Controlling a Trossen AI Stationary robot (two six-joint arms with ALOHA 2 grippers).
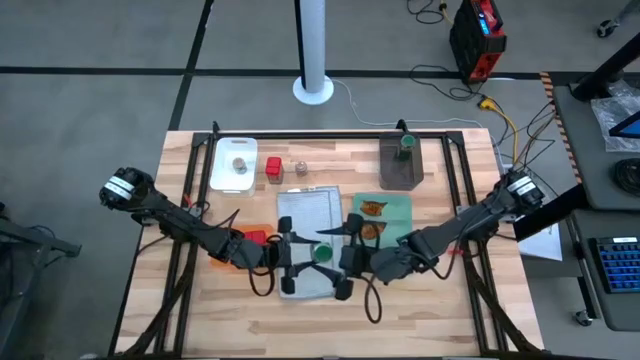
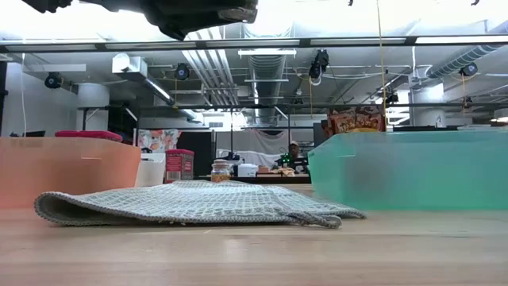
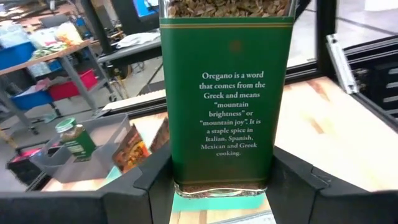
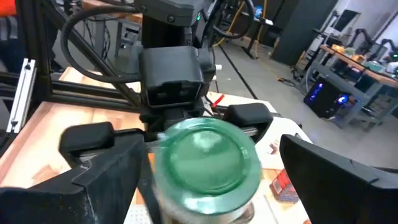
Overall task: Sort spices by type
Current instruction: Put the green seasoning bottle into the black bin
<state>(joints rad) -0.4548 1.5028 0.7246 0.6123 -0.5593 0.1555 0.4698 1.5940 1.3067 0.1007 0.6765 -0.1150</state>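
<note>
My left gripper (image 1: 300,255) is shut on a green-topped oregano jar (image 1: 323,253), held upright above the grey cloth (image 1: 310,215) at mid-table. The jar's dark green label (image 3: 227,99) fills the left wrist view. My right gripper (image 1: 345,258) stands open just right of the jar. In the right wrist view its fingers flank the green cap (image 4: 208,158) with gaps on both sides, and my left gripper shows behind the jar. A second green-topped jar (image 1: 407,143) stands in the dark grey bin (image 1: 400,175). My left gripper pinches the jar's lower body (image 3: 174,168) between its two fingers, one on each side of the label. The fingers come in about level from the table's left. The jar stands upright in the hold, cap up, lifted clear of the cloth.
A white bin (image 1: 222,175) at the back left holds a clear shaker (image 1: 240,166). Beside it stand a red box (image 1: 274,170) and another shaker (image 1: 301,168). Two orange-brown packets (image 1: 372,208) lie in the green bin (image 1: 398,205). A second red box (image 1: 255,237) lies under my left arm.
</note>
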